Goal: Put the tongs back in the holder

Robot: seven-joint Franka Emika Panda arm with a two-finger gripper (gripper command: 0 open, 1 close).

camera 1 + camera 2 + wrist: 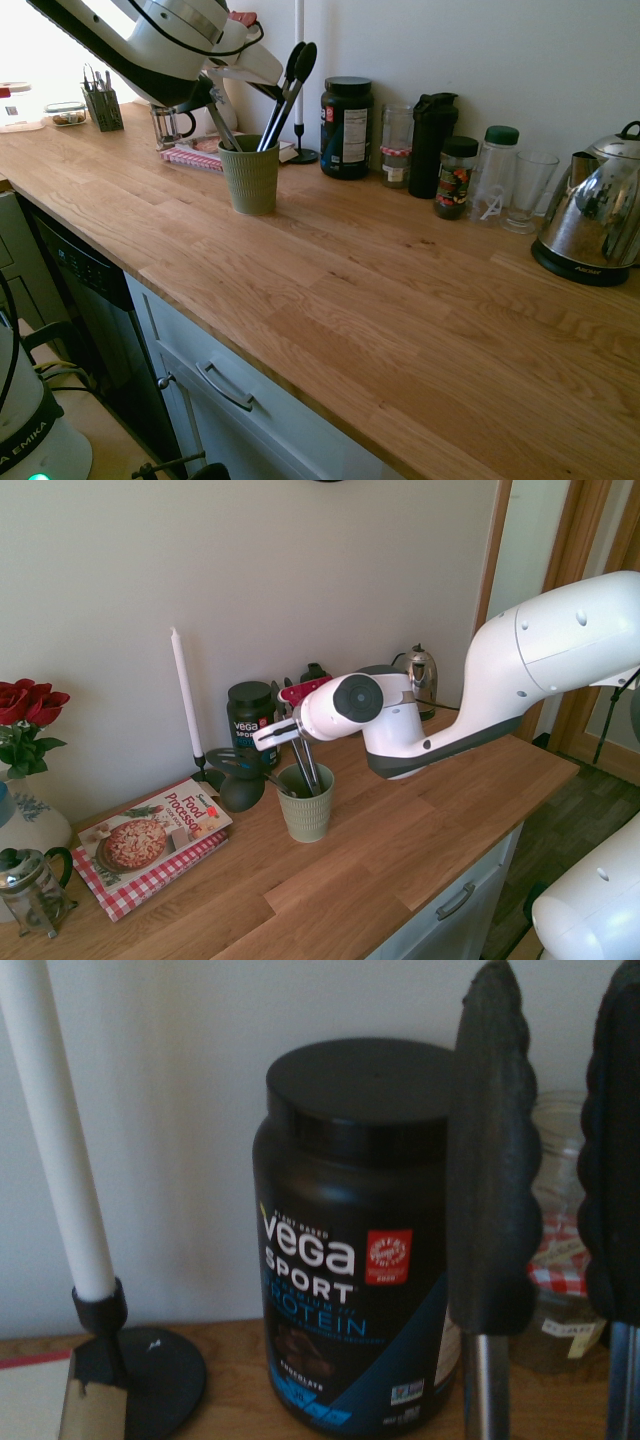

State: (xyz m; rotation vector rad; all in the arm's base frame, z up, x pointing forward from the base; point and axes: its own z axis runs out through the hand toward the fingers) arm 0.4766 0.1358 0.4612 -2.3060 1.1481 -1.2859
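My fingers (262,738) are clenched beside the upper part of the tongs (303,65), though I can't tell whether I have any part of them pinched. The tongs stand in the holder (252,180), silver arms down inside it, black tips up and spread a little apart, the whole leaning slightly. The holder is upright on the bench (380,300), with the ladle (241,791) hanging out over its rim. I judge the placing as good as done: what is in hand is the letting go, or the backing off if I'm already free. Next I'd make sure the arms are well seated, then part my fingers just enough to clear the metal and draw straight back, slowly. A sideways drift could snag the tongs and tip the holder, or knock the tub (346,130) close behind.
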